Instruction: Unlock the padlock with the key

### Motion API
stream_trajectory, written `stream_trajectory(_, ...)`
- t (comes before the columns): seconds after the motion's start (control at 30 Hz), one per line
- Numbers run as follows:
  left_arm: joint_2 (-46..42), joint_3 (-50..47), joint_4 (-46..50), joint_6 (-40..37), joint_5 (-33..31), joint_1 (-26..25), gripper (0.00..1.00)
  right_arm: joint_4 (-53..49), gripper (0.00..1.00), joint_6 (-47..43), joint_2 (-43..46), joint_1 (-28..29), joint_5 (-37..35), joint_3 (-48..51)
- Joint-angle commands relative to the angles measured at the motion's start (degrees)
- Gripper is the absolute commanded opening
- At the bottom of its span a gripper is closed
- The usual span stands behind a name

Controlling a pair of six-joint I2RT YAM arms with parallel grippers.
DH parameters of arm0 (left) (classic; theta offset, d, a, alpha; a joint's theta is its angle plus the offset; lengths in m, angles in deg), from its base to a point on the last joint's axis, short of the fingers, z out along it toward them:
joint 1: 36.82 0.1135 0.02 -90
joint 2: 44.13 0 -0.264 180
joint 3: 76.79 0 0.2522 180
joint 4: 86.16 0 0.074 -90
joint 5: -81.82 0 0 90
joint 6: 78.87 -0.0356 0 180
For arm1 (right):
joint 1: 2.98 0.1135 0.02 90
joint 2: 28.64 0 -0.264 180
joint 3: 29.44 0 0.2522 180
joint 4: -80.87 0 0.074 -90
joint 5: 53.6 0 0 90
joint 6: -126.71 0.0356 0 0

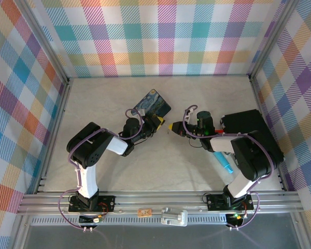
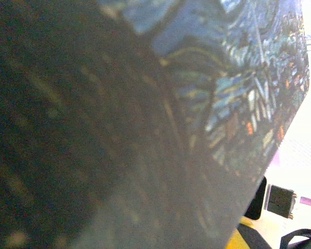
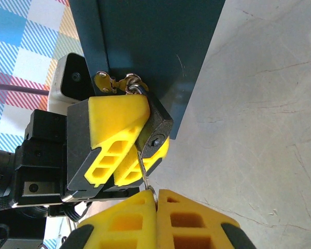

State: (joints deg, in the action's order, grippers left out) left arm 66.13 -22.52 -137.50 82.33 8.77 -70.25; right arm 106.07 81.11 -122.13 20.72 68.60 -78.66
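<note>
In the right wrist view the small dark-grey padlock [image 3: 160, 122] is clamped between the yellow fingers [image 3: 114, 116] of my left gripper [image 3: 154, 129], its keyhole face turned toward the camera. My right gripper [image 3: 156, 199] is shut on the ring end of the thin pale key [image 3: 145, 171]. The blade slants up to the padlock's lower edge, just left of the keyhole; I cannot tell whether its tip is inside. From above, the left gripper [image 1: 155, 123] and right gripper [image 1: 172, 127] meet tip to tip mid-table.
The blue swirl-painted tin [image 1: 152, 105] stands right behind the padlock [image 3: 160, 46] and fills the left wrist view [image 2: 238, 78]. The tin's brass clasp sits at the shackle. A black box [image 1: 243, 122] and a light-blue pen [image 1: 224, 162] lie at the right.
</note>
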Motion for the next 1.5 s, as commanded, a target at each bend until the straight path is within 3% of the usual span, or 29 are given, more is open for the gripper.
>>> stream_trajectory(0.0, 0.3, 0.3, -3.4, 1.2, 0.1, 0.2, 0.0, 1.5, 0.0, 0.2, -0.7, 0.3, 1.1, -0.1)
stream_trajectory(0.8, -0.8, 0.3, -2.9, 1.3, -0.4, -1.1, 0.0, 6.7, 0.0, 3.1, -5.3, 0.2, 1.5, -3.2)
stream_trajectory(1.2, 0.5, 1.1, -4.9, 3.1, 1.3, -2.0, 0.0, 2.0, 0.0, 0.4, -5.0, 0.0, 2.7, -6.6)
stream_trajectory(1.3, -1.3, 0.7, -3.4, 2.5, 1.1, -3.0, 0.0, -2.1, 0.0, 5.8, -5.8, -1.0, 3.3, -9.3)
stream_trajectory(1.47, -1.3, 1.7, -3.7, 3.4, 0.7, -5.2, 0.0, 5.8, 0.0, 16.9, -8.1, -2.1, 8.6, -9.8)
